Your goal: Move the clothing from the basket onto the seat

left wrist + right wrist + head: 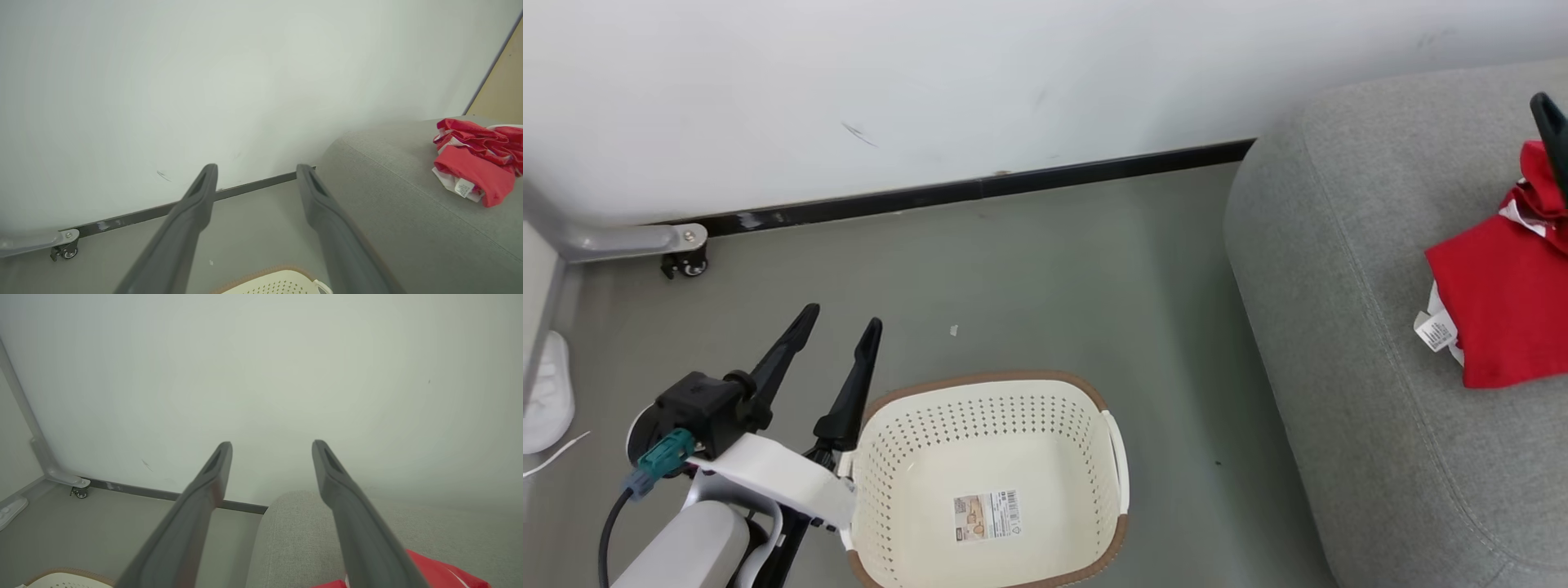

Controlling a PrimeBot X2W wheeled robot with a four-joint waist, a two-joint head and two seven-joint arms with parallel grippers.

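Note:
The cream perforated basket with a brown rim stands on the floor, holding nothing but a label sticker; its rim also shows in the left wrist view. Red clothing with a white label lies bunched on the grey seat at the right. My left gripper stands open beside the basket's left rim, empty. My right gripper is open and empty above the seat, with the clothing just below it. One of its fingers shows over the clothing's far end.
A white wall with a black baseboard runs behind the floor. A grey metal leg on a castor stands at the far left, with a white shoe beside it. A tan panel stands behind the seat.

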